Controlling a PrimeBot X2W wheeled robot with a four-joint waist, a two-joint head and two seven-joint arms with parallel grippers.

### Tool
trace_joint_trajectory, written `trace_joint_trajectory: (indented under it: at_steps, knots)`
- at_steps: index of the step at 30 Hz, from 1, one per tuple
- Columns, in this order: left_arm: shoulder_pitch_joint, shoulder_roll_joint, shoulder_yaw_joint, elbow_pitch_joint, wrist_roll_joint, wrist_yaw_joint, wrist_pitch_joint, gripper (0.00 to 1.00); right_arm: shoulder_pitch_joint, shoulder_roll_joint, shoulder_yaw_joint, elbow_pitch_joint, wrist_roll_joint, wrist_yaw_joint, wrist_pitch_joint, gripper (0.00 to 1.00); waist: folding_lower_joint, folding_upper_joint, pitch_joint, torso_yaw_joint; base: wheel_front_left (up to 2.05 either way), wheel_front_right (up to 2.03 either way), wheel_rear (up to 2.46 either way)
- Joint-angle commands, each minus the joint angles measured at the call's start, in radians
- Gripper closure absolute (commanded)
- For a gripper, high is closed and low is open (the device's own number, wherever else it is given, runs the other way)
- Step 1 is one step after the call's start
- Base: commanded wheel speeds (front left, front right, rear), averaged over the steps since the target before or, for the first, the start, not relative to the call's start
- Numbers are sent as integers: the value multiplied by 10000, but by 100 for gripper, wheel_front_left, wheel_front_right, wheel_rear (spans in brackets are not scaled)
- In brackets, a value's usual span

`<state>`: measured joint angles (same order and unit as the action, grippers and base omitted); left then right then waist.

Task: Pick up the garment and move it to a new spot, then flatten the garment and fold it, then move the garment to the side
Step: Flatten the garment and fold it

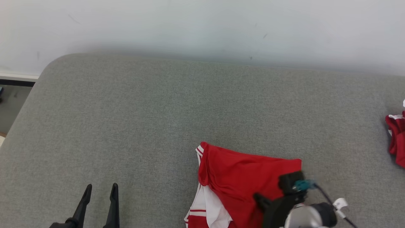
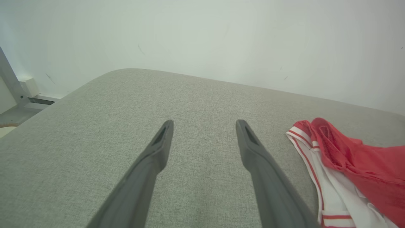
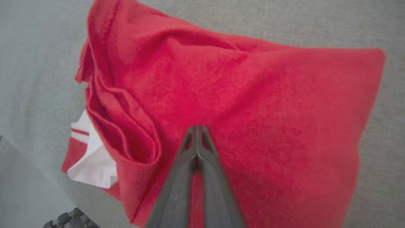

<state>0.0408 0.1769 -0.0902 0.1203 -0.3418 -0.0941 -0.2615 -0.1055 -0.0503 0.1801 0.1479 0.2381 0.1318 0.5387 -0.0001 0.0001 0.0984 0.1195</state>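
garment [image 1: 240, 174] | under right end effector [image 3: 196, 128] | jaws closed over its middle

Garment [image 1: 240, 174] red, white panel, red stripes; surface [image 1: 126, 126] grey.

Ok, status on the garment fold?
Left gripper open, above bare cushion. Right gripper shut, tips on red garment, pinch unclear. Garment rumpled, not flat. Second red cloth far right, apart.

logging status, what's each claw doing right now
Left claw: open, holding nothing.
Right claw: closed, tips against the red garment; whether it pinches fabric cannot be told.
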Motion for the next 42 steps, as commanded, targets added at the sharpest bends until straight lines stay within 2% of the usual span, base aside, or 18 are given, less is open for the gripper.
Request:
trace_joint_trajectory:
  at_steps: [1, 12, 18, 19, 20, 21, 26, 27, 36, 42]
  knots:
    - [-18, -32, 33, -2, 51, -10, -43, 0, 98, 0, 371, 82, -60, -22, 52, 100, 1, -1, 28, 33, 0, 0, 0]
    - [-44, 14, 173, 82, 0, -106, -43, 0, -321, -6, 3363, 280, 860, -22, -65, 100, 1, -1, -27, 118, 0, 0, 0]
    - [-7, -21, 200, 91, 27, -113, -37, 0, -1005, -10, 4720, 394, 2470, -22, -821, 100, 1, -1, -120, 91, 0, 0, 0]
    - [32, -30, 205, 90, 37, -115, -37, 0, -1108, -9, 4648, 372, 2599, -22, -1020, 100, 1, -1, -159, 80, 0, 0, 0]
    - [82, -38, 213, 93, 44, -117, -37, 0, -1169, -12, 4495, 377, 2717, -22, -1193, 60, 1, -1, -205, 66, 0, 0, 0]
    - [130, -48, 233, 82, 41, -111, -37, 0, -1187, -12, 4260, 356, 2791, -22, -1399, 0, 1, -1, -257, 45, 0, 0, 0]
    - [339, -82, 354, 28, -28, -33, -38, 0, -768, -9, 2365, 90, 2570, -22, -2611, 0, 1, -1, -609, -157, 0, 0, 0]
    - [339, -82, 354, 28, -28, -33, -38, 0, -768, -9, 2365, 90, 2570, -22, -2611, 0, 1, -1, -609, -157, 0, 0, 0]
    - [559, -145, 409, -249, -91, 204, -8, 0, 391, 2, -1427, -731, 1345, -22, -4417, 0, 1, -1, -1025, -812, 0, 0, 0]
    - [632, -148, 512, -317, -257, 254, -12, 0, 747, 1, -2374, -671, 464, -22, -5050, 0, 1, -1, -1200, -1196, 0, 0, 0]
